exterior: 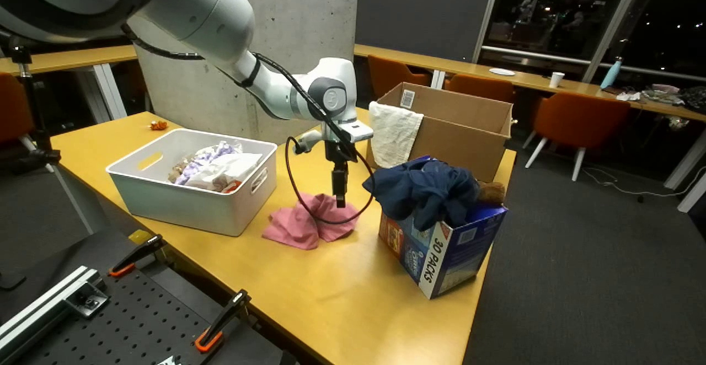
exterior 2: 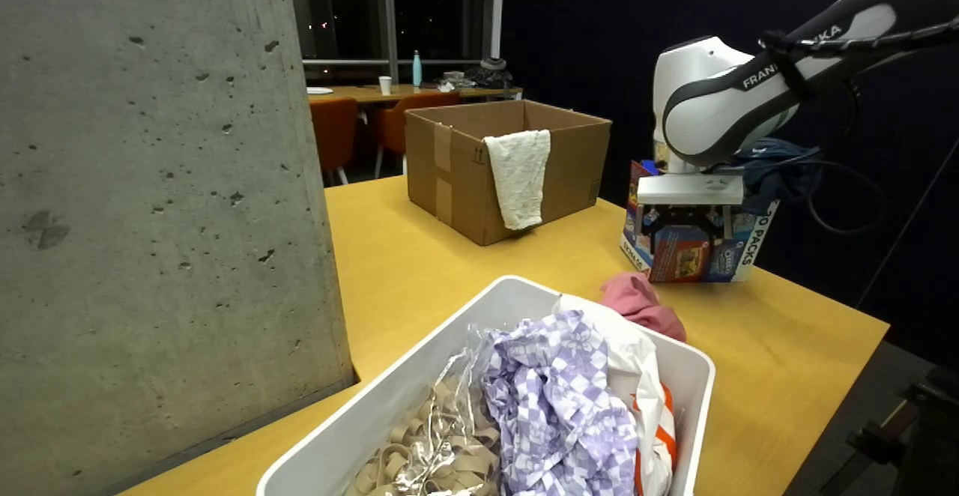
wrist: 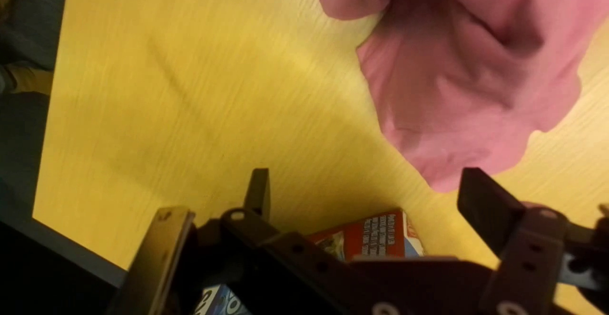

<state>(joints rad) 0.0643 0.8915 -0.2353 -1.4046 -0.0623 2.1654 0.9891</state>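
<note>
My gripper (wrist: pixel 365 170) stands open, pointing down, with nothing between its fingers. In an exterior view the gripper (exterior: pixel 340 188) hangs above the far edge of a crumpled pink cloth (exterior: pixel 298 226); whether it touches is hard to tell there. The wrist view has the pink cloth (wrist: pixel 476 91) spread on the table at upper right, beyond the right fingertip. A snack box (exterior: pixel 463 255) sits beside it, topped by a dark blue cloth (exterior: pixel 427 186) and something brown. Part of that snack box (wrist: pixel 376 234) shows behind the jaws in the wrist view.
A pale bin (exterior 2: pixel 509 280) holds a purple checkered cloth (exterior 2: pixel 558 398), white bags and beige strips. White cloth (exterior 2: pixel 521 174) drapes over an open cardboard box (exterior 2: pixel 464 196). A concrete pillar (exterior 2: pixel 172 219) adjoins the table. Cable loops beside the gripper; orange-tipped clamps (exterior: pixel 223 321) line the near edge.
</note>
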